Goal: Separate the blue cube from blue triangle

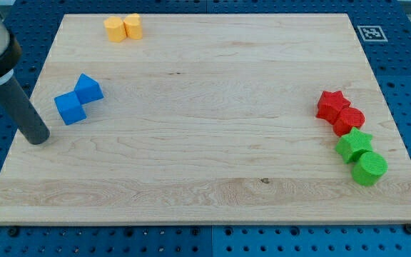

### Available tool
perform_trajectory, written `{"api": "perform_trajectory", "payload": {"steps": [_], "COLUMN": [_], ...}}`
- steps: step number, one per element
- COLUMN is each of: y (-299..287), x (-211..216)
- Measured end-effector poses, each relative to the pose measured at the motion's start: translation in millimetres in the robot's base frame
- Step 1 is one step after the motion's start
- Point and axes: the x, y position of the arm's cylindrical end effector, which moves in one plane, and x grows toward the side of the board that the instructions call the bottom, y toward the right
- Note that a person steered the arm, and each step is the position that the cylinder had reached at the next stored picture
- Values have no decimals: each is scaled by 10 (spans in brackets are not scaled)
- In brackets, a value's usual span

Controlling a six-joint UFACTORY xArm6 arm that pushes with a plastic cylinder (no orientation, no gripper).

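Note:
The blue cube [70, 108] sits at the board's left side. The blue triangle [88, 88] touches its upper right corner. My tip [38, 138] rests on the board just left of and below the cube, a short gap away from it. The dark rod leans up toward the view's top left corner.
A yellow pair of blocks [123, 28] sits at the top edge. At the right side lie a red star [330, 103], a red cylinder [349, 120], a green star [353, 145] and a green cylinder [368, 168]. The wooden board [205, 143] lies on a blue perforated table.

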Motion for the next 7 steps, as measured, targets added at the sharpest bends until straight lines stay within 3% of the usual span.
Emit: {"api": "perform_trajectory", "payload": {"steps": [4,7], "y": [-42,152], "x": [-60,-362]}}
